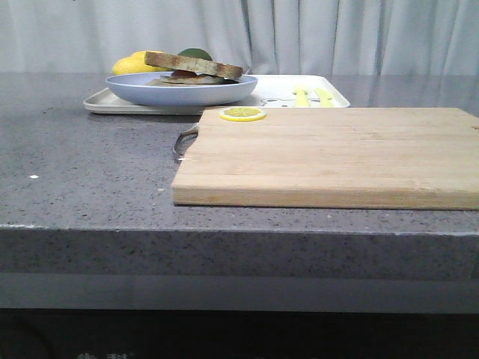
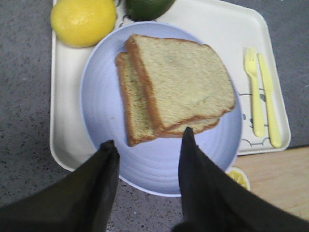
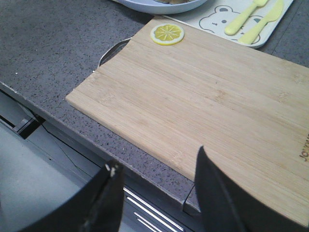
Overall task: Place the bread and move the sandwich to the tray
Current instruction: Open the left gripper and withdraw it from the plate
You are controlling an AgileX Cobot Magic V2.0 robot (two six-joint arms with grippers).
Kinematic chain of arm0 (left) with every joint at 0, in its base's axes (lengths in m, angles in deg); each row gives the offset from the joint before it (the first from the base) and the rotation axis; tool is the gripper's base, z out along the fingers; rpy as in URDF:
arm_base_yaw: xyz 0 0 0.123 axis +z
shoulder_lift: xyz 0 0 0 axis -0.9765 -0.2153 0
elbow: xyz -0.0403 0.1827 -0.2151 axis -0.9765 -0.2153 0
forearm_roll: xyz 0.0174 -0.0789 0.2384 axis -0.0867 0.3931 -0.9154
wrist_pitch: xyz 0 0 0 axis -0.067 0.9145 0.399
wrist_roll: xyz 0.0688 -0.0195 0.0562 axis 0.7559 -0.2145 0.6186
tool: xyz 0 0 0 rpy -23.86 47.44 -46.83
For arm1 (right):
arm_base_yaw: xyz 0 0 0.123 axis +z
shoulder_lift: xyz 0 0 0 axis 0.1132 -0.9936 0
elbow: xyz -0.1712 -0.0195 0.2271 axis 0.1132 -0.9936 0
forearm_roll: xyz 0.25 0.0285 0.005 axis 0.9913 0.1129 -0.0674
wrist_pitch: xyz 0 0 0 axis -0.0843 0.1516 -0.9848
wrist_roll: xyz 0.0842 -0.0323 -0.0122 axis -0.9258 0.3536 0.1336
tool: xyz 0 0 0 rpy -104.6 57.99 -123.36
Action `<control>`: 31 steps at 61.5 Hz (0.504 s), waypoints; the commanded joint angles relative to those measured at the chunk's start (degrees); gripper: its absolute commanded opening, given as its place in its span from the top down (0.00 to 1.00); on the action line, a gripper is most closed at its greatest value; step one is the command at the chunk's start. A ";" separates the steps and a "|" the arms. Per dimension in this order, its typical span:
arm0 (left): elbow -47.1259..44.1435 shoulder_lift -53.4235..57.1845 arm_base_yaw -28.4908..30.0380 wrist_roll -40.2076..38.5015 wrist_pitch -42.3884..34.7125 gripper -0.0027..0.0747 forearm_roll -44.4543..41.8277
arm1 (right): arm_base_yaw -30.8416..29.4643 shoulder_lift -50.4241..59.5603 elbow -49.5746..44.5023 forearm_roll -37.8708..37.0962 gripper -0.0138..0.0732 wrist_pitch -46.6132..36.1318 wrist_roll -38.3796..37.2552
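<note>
On the far left of the counter: the white tray (image 1: 329, 96) lies flat, with the pale blue plate (image 1: 150, 91) resting on it.
Sandwich: it sits on the plate (image 2: 104, 116), two slices stacked, and something red and white shows between the slices in the front view (image 1: 187, 73).
Bread: the top slice (image 2: 186, 82) lies bare-faced on the lower one, shifted a little so the lower slice's crust edge peeks out on one side.
Egg: I cannot see it from my left wrist, since the top slice covers the filling.
Tray print: a small cartoon bear (image 3: 216, 18) and a yellow fork and knife (image 2: 263, 94) mark the tray's bare end, beside the plate.
Fruit: a lemon (image 2: 83, 20) and a lime (image 2: 147, 7) sit on the tray (image 2: 65, 96) just behind the plate, the lemon touching the plate's rim.
Cutting board: the wooden board (image 1: 337, 153) lies on the grey counter (image 1: 82, 172) in front of the tray, with a metal handle (image 3: 110, 52) at its left end.
Lemon slice: a thin yellow round (image 1: 242, 114) rests on the board's far left corner, near the plate's edge.
My left fingers (image 2: 147, 162): spread apart and holding nothing, hovering above the near rim of the plate, clear of the sandwich.
My right fingers (image 3: 157, 186): spread apart and holding nothing, above the near edge of the board (image 3: 207, 106), well apart from the tray.
</note>
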 commanded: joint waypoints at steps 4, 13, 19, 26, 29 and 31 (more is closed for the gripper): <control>1.62 8.67 -8.35 0.39 -2.76 0.57 -7.57 | -0.14 0.01 1.37 -0.12 0.41 -4.18 0.01; 1.62 12.36 -15.85 0.15 -2.40 0.58 -14.52 | -0.14 0.01 1.37 -0.12 0.41 -4.18 0.01; 1.47 14.19 -19.25 0.15 -2.40 0.58 -15.89 | -0.14 0.01 1.37 -0.12 0.41 -4.18 0.01; -1.09 16.78 -21.12 0.08 -3.37 0.58 -15.97 | -0.14 0.01 1.37 -0.12 0.41 -4.18 0.01; -3.20 18.28 -21.38 0.08 -4.36 0.58 -15.97 | -0.14 0.01 1.37 -0.12 0.41 -4.18 0.01; -5.02 19.44 -21.61 0.08 -5.41 0.58 -15.97 | -0.14 0.01 1.37 -0.12 0.41 -4.18 0.01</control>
